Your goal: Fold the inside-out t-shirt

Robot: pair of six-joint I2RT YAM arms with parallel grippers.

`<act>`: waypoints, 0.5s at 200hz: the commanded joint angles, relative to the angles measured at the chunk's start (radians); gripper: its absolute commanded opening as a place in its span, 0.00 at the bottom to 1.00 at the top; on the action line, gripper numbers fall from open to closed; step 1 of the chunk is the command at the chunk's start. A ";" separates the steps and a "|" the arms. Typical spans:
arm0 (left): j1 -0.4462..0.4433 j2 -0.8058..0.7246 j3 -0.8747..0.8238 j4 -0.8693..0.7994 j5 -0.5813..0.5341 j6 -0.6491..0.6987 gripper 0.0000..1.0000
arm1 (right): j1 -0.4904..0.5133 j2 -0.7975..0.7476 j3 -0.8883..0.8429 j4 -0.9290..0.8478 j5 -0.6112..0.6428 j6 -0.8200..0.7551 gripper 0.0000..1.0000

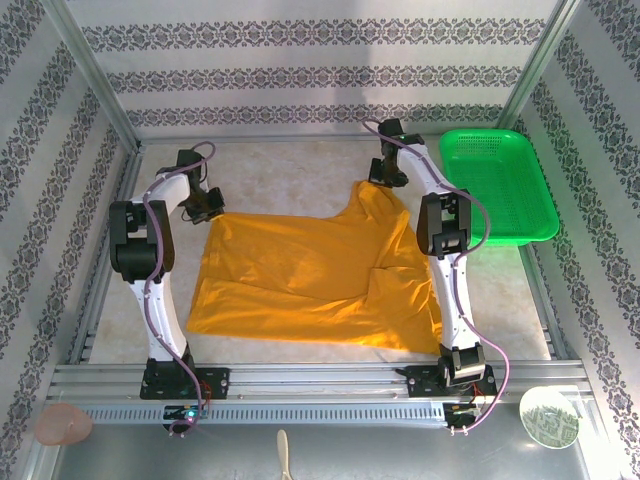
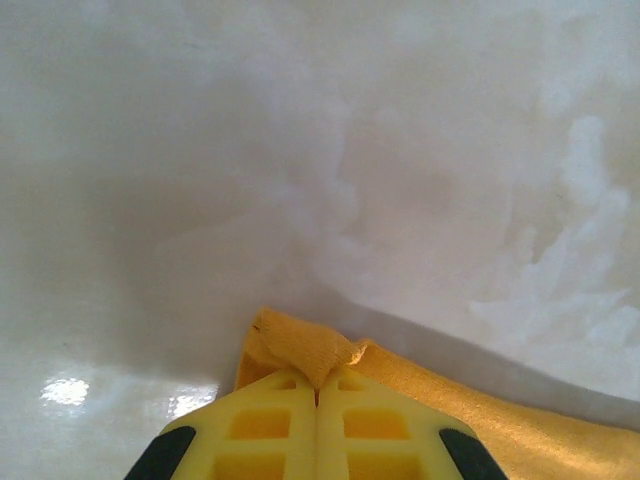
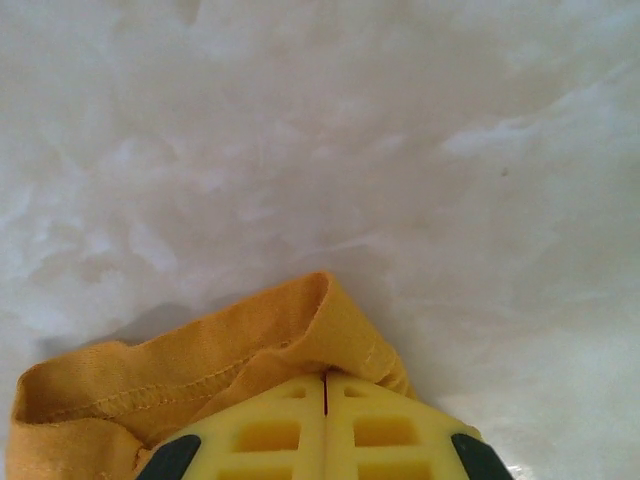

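The inside-out t-shirt (image 1: 300, 280) lies spread on the pale table, mustard-orange, its print hidden. My left gripper (image 1: 212, 207) is at the shirt's far left corner, shut on a pinch of the fabric (image 2: 300, 345), which bunches out between the yellow fingertips (image 2: 270, 400). At the shirt's far right corner, near a sleeve, my right gripper (image 1: 385, 172) is shut on a hemmed edge (image 3: 330, 320) that folds over its yellow fingertips (image 3: 380, 400). A stitched seam (image 3: 150, 390) runs off to the left in the right wrist view.
A green plastic basket (image 1: 497, 185) stands at the back right, just beside the right arm. Metal rails (image 1: 320, 385) run along the near edge. A patterned wall closes the back and sides. A small plate (image 1: 548, 416) sits at the near right.
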 commanded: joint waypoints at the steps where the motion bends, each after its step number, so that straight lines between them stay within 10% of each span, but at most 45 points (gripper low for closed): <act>1: 0.026 -0.045 -0.026 0.016 0.000 -0.009 0.00 | -0.047 -0.058 0.021 0.008 -0.022 0.007 0.00; 100: 0.036 -0.042 -0.042 0.057 0.050 -0.040 0.00 | -0.099 -0.241 -0.218 0.259 -0.246 0.129 0.00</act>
